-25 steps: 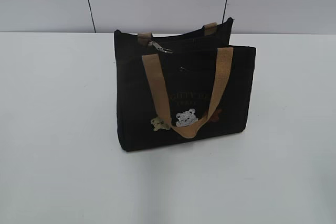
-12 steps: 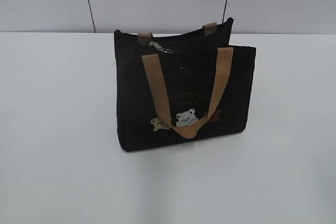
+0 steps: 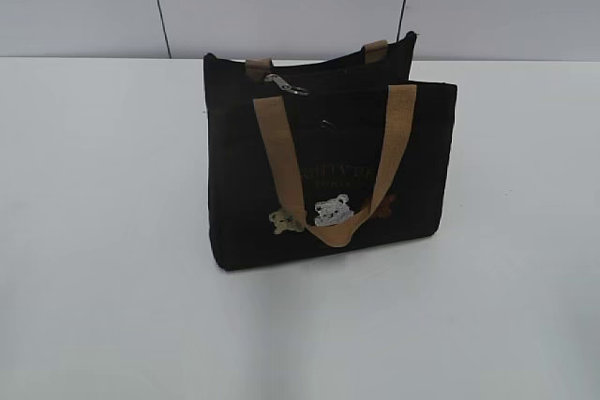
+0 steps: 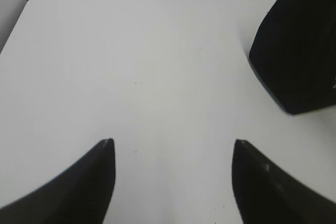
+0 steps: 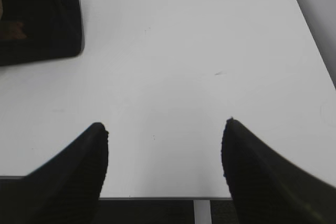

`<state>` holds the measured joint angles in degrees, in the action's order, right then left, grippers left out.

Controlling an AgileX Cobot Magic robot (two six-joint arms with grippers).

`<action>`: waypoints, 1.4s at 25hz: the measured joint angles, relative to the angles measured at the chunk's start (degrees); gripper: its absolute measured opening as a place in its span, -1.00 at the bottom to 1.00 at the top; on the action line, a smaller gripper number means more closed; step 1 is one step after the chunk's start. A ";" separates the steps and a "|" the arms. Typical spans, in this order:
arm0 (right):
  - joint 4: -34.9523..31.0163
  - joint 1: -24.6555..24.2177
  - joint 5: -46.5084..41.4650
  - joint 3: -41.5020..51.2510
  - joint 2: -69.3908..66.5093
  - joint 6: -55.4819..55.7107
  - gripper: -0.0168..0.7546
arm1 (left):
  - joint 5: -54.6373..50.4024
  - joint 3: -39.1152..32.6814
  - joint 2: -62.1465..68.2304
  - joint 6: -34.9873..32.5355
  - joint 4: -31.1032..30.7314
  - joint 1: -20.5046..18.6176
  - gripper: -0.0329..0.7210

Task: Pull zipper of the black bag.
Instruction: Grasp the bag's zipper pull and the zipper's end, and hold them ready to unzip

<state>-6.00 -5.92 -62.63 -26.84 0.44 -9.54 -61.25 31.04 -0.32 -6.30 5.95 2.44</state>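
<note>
The black fabric tote bag (image 3: 328, 170) carries two lines of faint lettering (image 3: 339, 175) on its front panel, between the tan straps; too blurred to read.

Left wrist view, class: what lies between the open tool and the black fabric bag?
Nothing: only bare white table separates the left tool from the black fabric bag, as the left wrist view shows.

Left black two-fingered gripper (image 4: 173, 148): fingers spread wide apart, holding nothing. Right black two-fingered gripper (image 5: 164, 127): likewise spread, nothing held. Neither arm appears in the exterior view.
</note>
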 joint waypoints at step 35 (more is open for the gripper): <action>0.00 0.00 0.00 0.00 0.00 0.00 0.38 | 87.26 -8.03 58.02 -24.69 32.02 15.87 0.50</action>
<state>-6.00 -5.92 -62.63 -26.84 0.44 -9.54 26.02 23.01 57.70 -30.99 37.97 18.31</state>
